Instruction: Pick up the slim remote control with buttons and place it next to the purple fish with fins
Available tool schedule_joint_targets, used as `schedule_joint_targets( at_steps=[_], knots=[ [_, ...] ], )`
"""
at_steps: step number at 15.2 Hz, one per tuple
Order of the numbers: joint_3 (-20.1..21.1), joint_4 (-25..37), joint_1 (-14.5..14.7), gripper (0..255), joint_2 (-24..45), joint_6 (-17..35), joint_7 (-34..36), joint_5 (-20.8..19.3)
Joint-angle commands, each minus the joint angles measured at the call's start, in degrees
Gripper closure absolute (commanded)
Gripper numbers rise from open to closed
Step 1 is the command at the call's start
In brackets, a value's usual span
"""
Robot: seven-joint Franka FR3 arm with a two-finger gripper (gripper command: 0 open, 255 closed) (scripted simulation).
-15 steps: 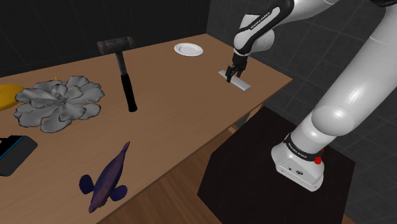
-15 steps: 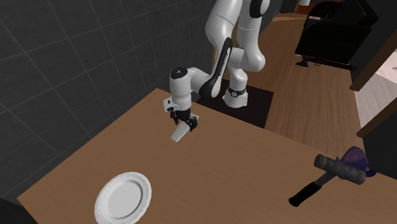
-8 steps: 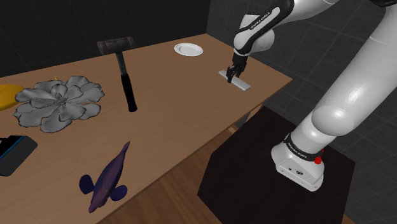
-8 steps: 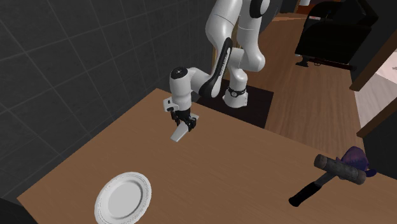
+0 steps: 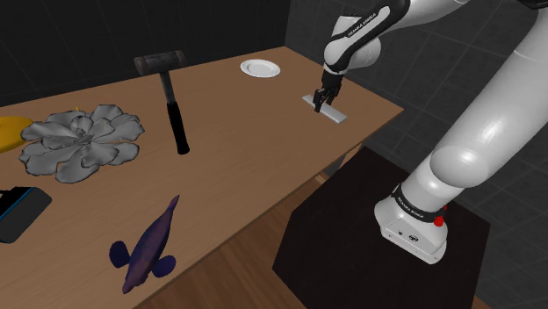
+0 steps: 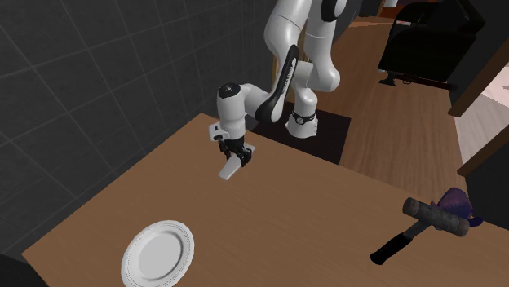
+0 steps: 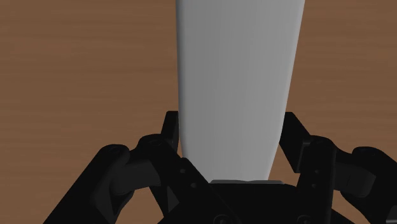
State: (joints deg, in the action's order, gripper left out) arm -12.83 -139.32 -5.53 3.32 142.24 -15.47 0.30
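The all-black two-finger gripper (image 7: 232,137) clasps the middle of the slim, plain pale-grey remote control (image 7: 238,76), low over the brown wooden table (image 5: 246,140) near the arm's end. The grasp looks done. The carry remains, as the purple finned fish (image 5: 147,247) lies well apart, toward the table's other end.

At the far corner of the counter (image 5: 246,132), the arm's black fingers (image 5: 321,99) are around the middle of a plain grey remote control (image 5: 331,112). A white plate (image 5: 260,68) lies beyond it. The purple fish (image 5: 147,248) rests well apart, at the counter's near edge.
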Motion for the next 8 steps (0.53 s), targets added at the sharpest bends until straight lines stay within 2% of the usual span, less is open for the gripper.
schedule_joint_targets(
  at_steps=[1, 8],
  knots=[
    [0.0, 0.4, 0.0, 255, -1.2, -1.6, 0.3, -0.4],
    [-0.1, 1.9, 0.1, 255, -5.4, -7.2, 1.3, -1.8]
  ],
)
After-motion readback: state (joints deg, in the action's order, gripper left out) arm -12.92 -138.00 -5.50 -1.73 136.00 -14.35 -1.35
